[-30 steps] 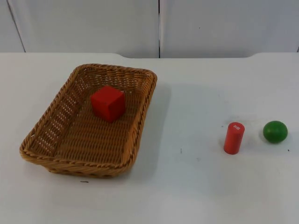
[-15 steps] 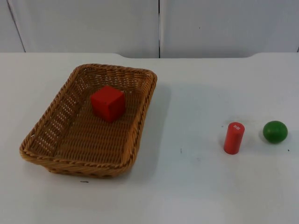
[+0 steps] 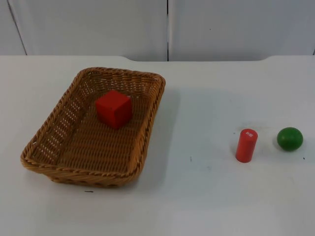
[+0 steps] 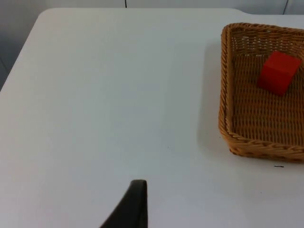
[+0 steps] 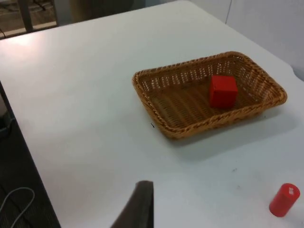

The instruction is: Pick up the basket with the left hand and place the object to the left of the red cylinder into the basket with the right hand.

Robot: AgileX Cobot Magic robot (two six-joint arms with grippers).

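A woven wicker basket [image 3: 149, 125] rests on the white table at the left, with a red cube [image 3: 113, 108] lying inside it toward the far end. The red cylinder [image 3: 246, 145] stands upright at the right, and a green ball [image 3: 289, 138] lies just right of it. My left gripper [image 4: 135, 204] hangs above bare table well to the left of the basket [image 4: 225, 95] and cube [image 4: 279, 72]. My right gripper [image 5: 140, 204] is held high and far back from the basket [image 5: 190, 128], cube [image 5: 223, 91] and cylinder [image 5: 284, 200]. The left arm waits while the right arm moves.
The grey partition wall [image 3: 167, 29] closes the table's far side. Bare white table [image 3: 202, 113] stretches between the basket and the cylinder. The table's edge [image 5: 28, 156] and the floor below it appear in the right wrist view.
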